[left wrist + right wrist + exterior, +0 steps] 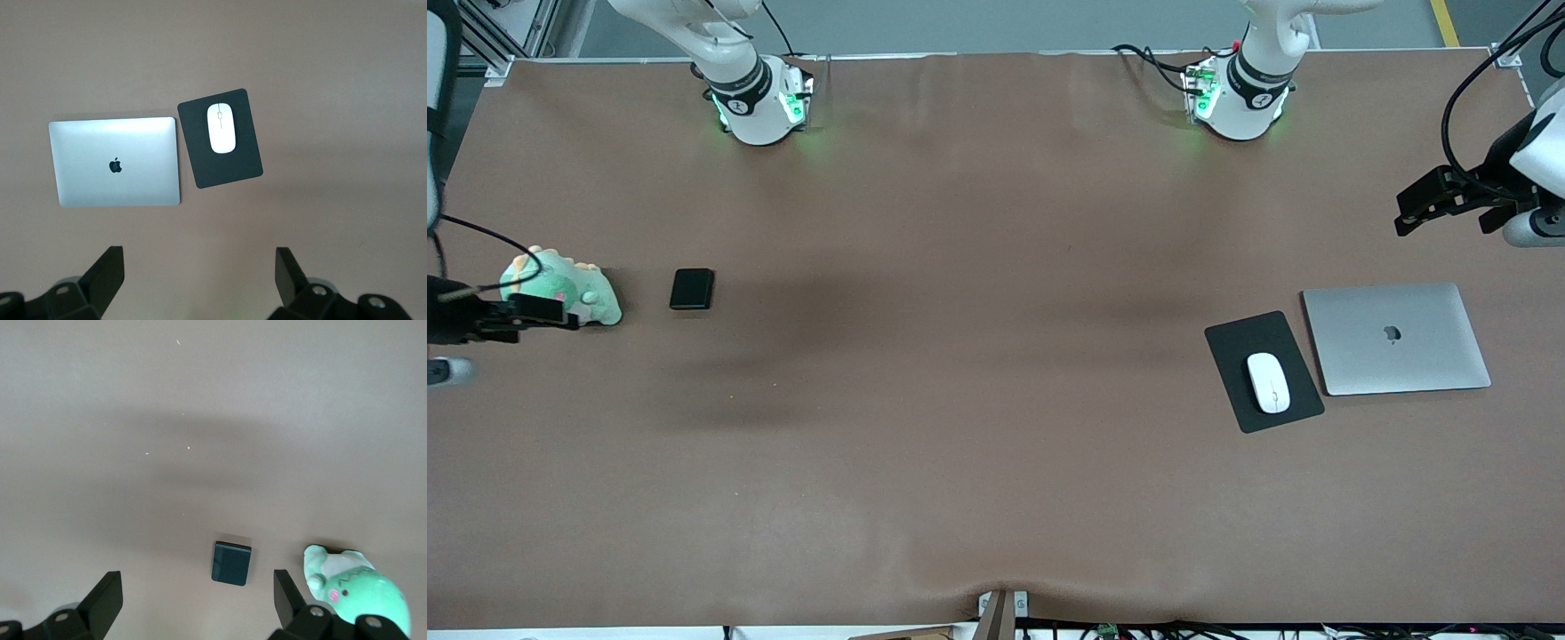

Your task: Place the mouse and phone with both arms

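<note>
Two arms: both up at the table's ends, nothing in hand.
Table (978, 462): brown cloth.
Laptop (1396, 338): silver, lid shut, at the left arm's end.
Mouse pad (1232, 356): black, just beside the laptop.
Left gripper (1440, 203): fingers spread wide, empty, up above the laptop's end.
Right gripper (520, 316): spread wide, empty, over the plush toy (591, 298).
Phone (692, 289): flat on the cloth, beside the plush toy.
Mouse (1268, 382): white, lying on the mouse pad.

Wide table (996, 498) w/ brown matte cover, slight wrinkle at edge nearest front cam, soft shadow bands across middle, grey floor past top edge, yellow floor line (1445, 22) at corner, aluminium framing (516, 31) at other corner
</note>
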